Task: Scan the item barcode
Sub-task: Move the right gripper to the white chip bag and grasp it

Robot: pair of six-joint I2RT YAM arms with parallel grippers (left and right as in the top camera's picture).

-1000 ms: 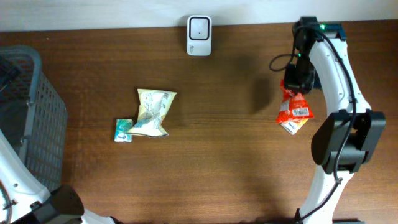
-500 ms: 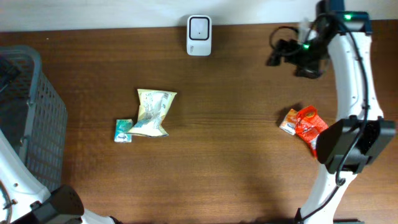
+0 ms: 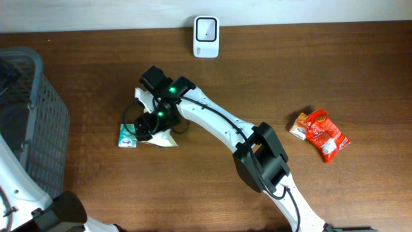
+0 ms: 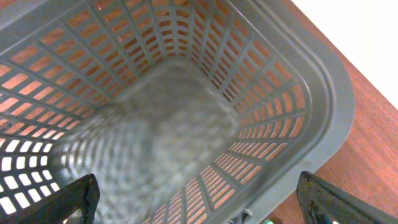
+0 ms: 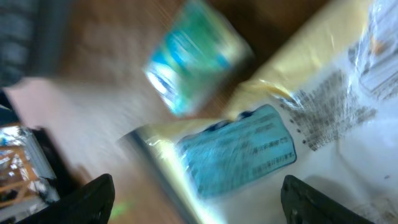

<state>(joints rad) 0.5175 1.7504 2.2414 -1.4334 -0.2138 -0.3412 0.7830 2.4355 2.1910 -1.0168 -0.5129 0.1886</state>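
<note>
Right tool (image 3: 147, 125) hovers over the pale yellow packet (image 5: 323, 93), fingers spread wide and pinching nothing, with the small green packet (image 5: 196, 59) just beside it on the bench (image 3: 257, 77). The red snack bag (image 3: 325, 134) lies well apart on the right, and the white scanner (image 3: 206, 28) stands at the far edge. Left tool (image 4: 202, 208) hangs spread above the grey basket (image 4: 298, 74).

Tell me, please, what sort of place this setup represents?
Probably a mock shop checkout set on a brown wooden table: a white box-shaped barcode scanner stands at the far edge, a grey plastic mesh basket sits at the left, and a crinkled orange-red snack packet lies at the right.
</note>
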